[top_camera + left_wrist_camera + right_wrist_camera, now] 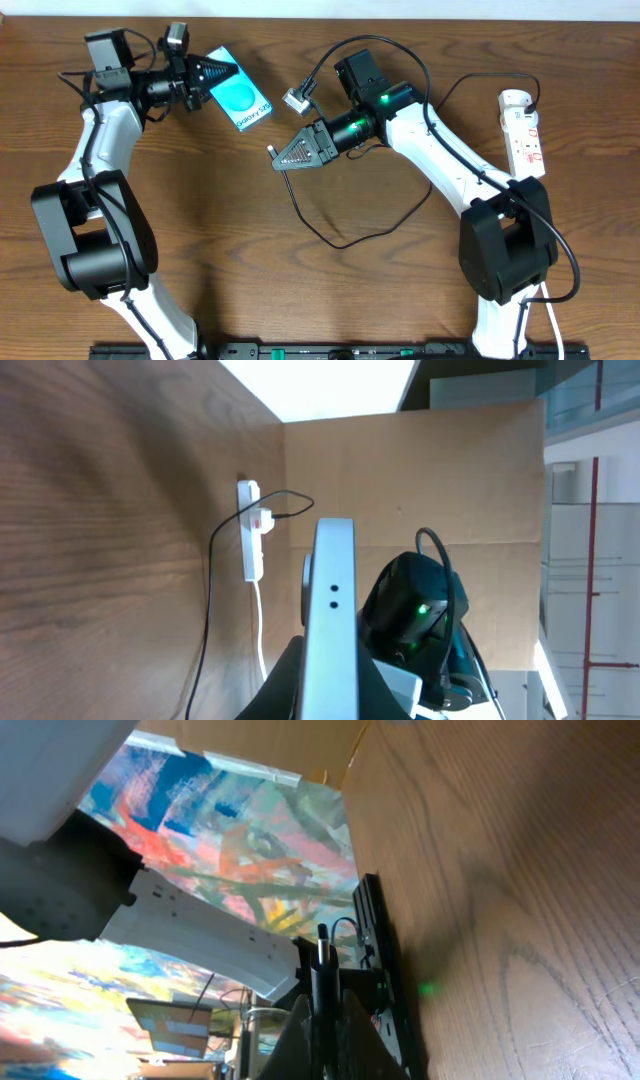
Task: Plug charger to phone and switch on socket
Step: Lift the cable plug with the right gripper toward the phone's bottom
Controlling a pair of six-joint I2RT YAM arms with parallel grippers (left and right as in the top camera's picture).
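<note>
The task is at an early middle point. The phone (240,100) is at about 11 o'clock, held up above the table (400,290). The left pincer (226,72) is closed on the phone's upper end. In the left wrist view the phone's pale edge (333,600) stands between the fingers and shows two small dark holes. I cannot tell whether the charging port is there.

The right pincer (280,155) is close to the middle of the table, at 5 o'clock from the phone. It is closed on the charger (330,238) just behind the small connector tip (272,150). In the right wrist view a thin dark piece (322,970) sticks out between the closed fingers. The tip points toward the 11 o'clock side and is clearly apart from the phone, so the phone is not plugged yet.

From the pincer the black cable loops toward 6 o'clock, then goes up to the white power strip (524,130) at 2 o'clock. It seems to end in a black plug at the far end of the strip, so I judge this part as done.

Two steps are left. The tip must be brought to the phone's port and pushed in, and the red switch (262,518) must be pressed. Whether this switch is on or off is too small to see.
</note>
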